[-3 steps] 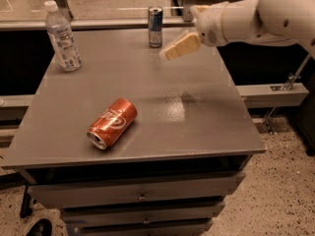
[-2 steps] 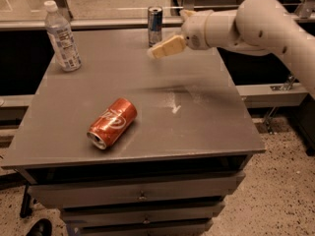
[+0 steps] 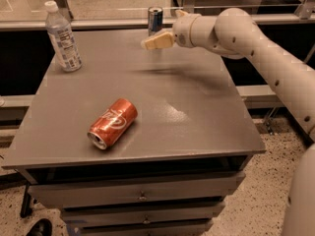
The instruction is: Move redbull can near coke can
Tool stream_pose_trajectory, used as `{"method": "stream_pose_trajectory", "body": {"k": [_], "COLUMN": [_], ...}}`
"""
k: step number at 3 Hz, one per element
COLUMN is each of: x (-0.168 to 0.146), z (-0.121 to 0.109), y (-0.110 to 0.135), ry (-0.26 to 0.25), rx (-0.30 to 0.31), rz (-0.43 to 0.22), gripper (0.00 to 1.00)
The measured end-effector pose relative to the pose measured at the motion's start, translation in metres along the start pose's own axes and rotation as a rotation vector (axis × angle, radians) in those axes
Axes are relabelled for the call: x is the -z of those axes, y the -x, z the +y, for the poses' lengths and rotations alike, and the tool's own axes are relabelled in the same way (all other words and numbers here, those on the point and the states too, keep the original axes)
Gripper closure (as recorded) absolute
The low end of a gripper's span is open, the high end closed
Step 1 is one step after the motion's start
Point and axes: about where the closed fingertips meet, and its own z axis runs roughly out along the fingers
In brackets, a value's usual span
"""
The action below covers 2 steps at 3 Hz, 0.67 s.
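The redbull can (image 3: pixel 155 19), slim with blue and silver panels, stands upright at the back edge of the grey table (image 3: pixel 197 112). The coke can (image 3: pixel 112 123), red-orange with white script, lies on its side near the front left of the table, its silver end facing the front. My gripper (image 3: pixel 165 29) is at the back of the table, just right of and in front of the redbull can. One cream finger (image 3: pixel 157 42) points left below the can. The gripper is open and holds nothing.
A clear water bottle (image 3: pixel 62 37) with a white cap stands at the back left corner. Drawers (image 3: pixel 142 195) sit under the tabletop. A glass partition rail runs behind the table. My white arm (image 3: pixel 256 48) reaches in from the right.
My gripper has moved left along the back of the table, closer to the redbull can. Both cans and the bottle have stayed in place.
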Motion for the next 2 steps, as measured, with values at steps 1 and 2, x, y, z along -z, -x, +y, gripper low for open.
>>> {"method": "stream_pose_trajectory", "body": {"k": [1,2], "x": [-0.022,-0.047], "z": [-0.023,-0.032], "y": [-0.003,-0.007], "ry": [-0.031,-0.032], "rx": [-0.016,-0.045], "rz": [-0.025,-0.034], "gripper": [0.0,0.0]}}
